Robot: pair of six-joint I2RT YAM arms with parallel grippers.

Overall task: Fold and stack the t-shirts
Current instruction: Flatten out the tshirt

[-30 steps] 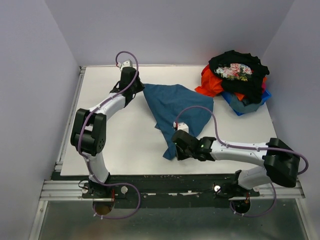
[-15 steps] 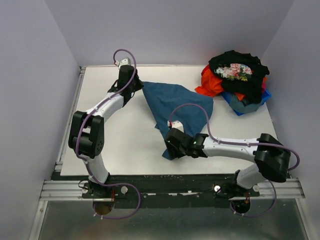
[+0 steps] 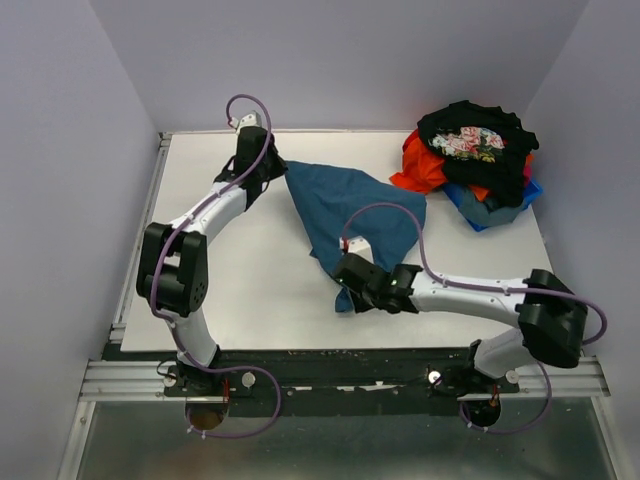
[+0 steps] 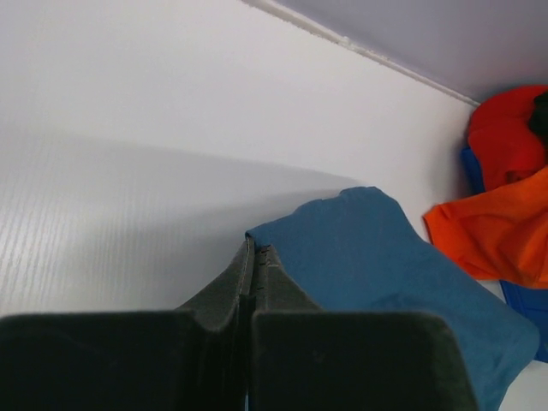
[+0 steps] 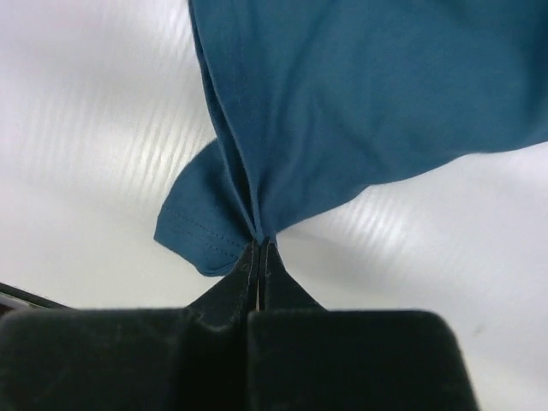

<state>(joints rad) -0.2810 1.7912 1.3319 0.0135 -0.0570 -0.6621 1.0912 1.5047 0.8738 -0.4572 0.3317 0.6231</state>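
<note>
A teal-blue t-shirt (image 3: 350, 210) lies spread on the white table (image 3: 240, 290), stretched between both arms. My left gripper (image 3: 278, 170) is shut on its far left corner; the wrist view has the pinched edge of the teal-blue t-shirt (image 4: 368, 248) at the left gripper (image 4: 254, 250) tips. My right gripper (image 3: 345, 292) is shut on the shirt's near end, where the teal-blue t-shirt (image 5: 342, 103) bunches into folds at the right gripper (image 5: 259, 242) tips. At the back right sits a pile: a black floral t-shirt (image 3: 475, 140) on top, an orange-red t-shirt (image 3: 420, 165) and a bright blue bin beneath.
Purple walls enclose the table on the left, back and right. A metal rail (image 3: 340, 360) runs along the near edge, by the arm bases. The orange-red t-shirt (image 4: 488, 231) of the pile lies at the right of the left wrist view.
The right gripper moved left along the shirt's near end, then back a little right, and is clamped on the cloth. The left arm rose slightly.
</note>
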